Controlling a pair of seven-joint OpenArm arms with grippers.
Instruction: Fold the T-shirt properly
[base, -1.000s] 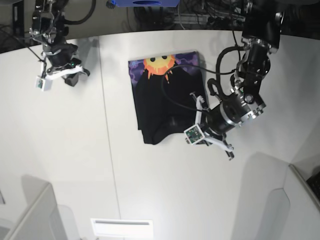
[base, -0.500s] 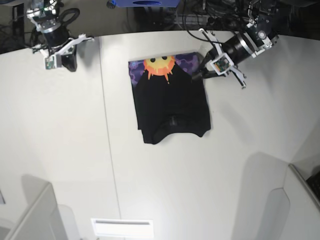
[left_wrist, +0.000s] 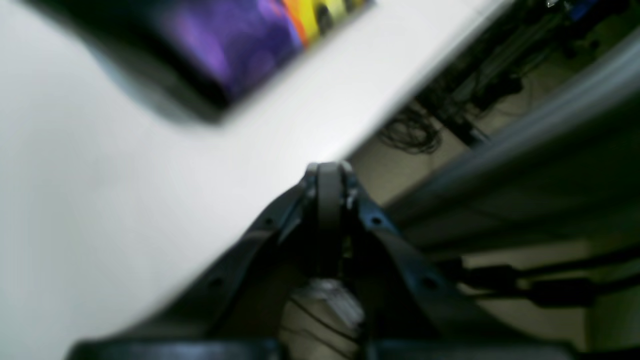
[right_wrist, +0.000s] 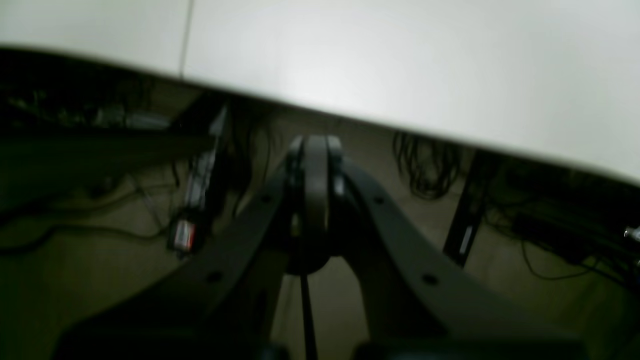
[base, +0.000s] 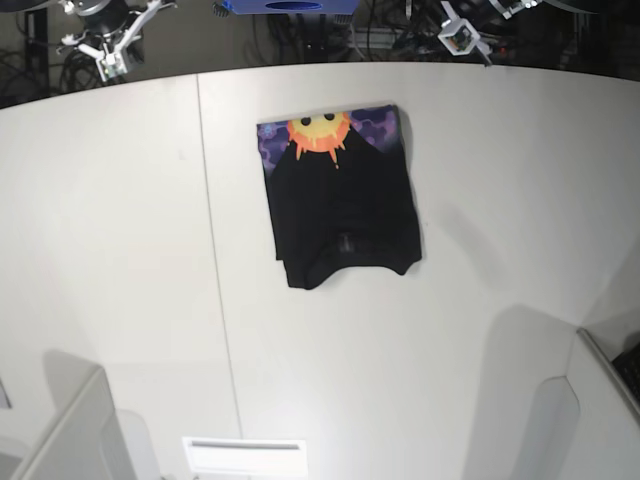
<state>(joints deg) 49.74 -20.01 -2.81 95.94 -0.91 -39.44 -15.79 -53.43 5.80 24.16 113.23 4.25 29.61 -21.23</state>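
Both end effectors are closed and hold nothing. Left end effector (left_wrist: 327, 172) is raised past the far edge of the surface (base: 120, 280), right end effector (right_wrist: 316, 145) too. T-shirt (base: 345, 210) lies folded on the surface, well apart.

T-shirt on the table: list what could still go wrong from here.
1. The T-shirt lies folded but uneven: its near edge is wavy and one corner juts out, so the fold may not count as proper.
2. Part of the sun print shows at the far edge, so the layers are likely misaligned.
3. Both arms are at the table's far edge with the left pincer and right pincer shut, so any fix means reopening and reaching back in.
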